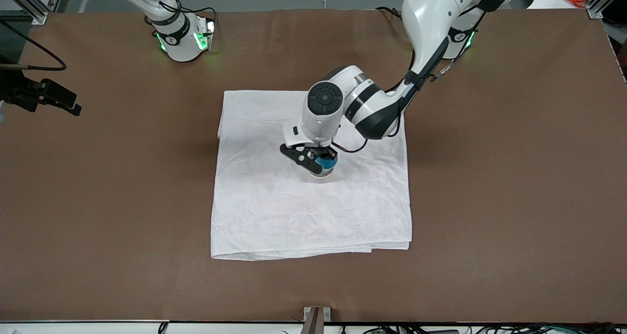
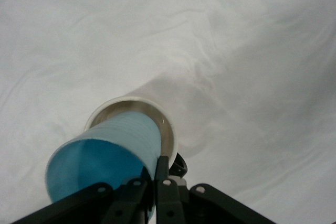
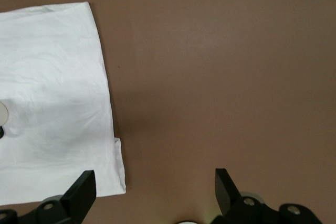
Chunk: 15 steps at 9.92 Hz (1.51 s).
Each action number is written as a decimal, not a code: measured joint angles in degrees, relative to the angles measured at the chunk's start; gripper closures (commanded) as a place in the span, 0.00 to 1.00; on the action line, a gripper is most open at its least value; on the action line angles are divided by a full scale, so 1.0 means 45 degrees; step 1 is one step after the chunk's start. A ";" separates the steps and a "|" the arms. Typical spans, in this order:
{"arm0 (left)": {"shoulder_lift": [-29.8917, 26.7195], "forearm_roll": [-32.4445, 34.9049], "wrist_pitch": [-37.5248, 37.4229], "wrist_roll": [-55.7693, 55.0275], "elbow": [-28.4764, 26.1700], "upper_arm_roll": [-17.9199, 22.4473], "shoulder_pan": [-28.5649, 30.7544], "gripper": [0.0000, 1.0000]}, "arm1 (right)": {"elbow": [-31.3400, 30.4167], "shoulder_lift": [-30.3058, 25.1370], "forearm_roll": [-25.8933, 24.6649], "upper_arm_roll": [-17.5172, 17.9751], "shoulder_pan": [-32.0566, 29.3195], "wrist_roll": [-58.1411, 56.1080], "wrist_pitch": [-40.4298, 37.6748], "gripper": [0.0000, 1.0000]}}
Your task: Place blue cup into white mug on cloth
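Observation:
The white cloth (image 1: 313,211) lies spread in the middle of the brown table. The white mug (image 1: 321,174) stands upright on it. My left gripper (image 1: 321,161) is shut on the rim wall of the blue cup (image 1: 326,165). It holds the cup tilted, with its lower end inside the mug's mouth. In the left wrist view the cup (image 2: 105,156) leans out of the mug's rim (image 2: 170,129), my left gripper (image 2: 157,163) pinches its wall, and the cloth (image 2: 236,51) fills the background. My right gripper (image 3: 155,182) is open and empty, waiting over bare table beside the cloth's corner (image 3: 52,103).
The right arm (image 1: 179,40) hangs near the robots' edge of the table (image 1: 490,177). My black gripper juts in at the right arm's end. Bare brown table surrounds the cloth on all sides.

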 measured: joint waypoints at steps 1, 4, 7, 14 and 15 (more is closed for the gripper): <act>0.0000 0.0056 0.0000 0.0000 0.0005 0.0001 -0.0024 1.00 | 0.0023 -0.0091 -0.0013 0.0035 0.0000 -0.0079 -0.0084 0.00; 0.0170 0.0972 0.0000 0.0008 0.0008 0.0059 -0.0021 1.00 | -0.0569 -0.0637 -0.0071 0.0128 -0.0092 -0.1059 0.0298 0.00; 0.0514 0.1034 0.0013 0.0007 0.0011 0.0060 -0.0057 0.95 | -0.0964 -0.1004 -0.0081 0.1268 -0.1678 -0.2041 0.0516 0.00; 0.0613 0.1039 0.0095 -0.0349 0.0193 0.0067 -0.0274 0.50 | -0.0964 -0.1013 -0.0094 0.1617 -0.1812 -0.2050 0.0641 0.00; 0.0538 0.1040 0.0106 -0.0349 0.0354 0.0071 -0.0188 0.47 | -0.0963 -0.1020 -0.0095 0.1623 -0.1808 -0.2050 0.0643 0.00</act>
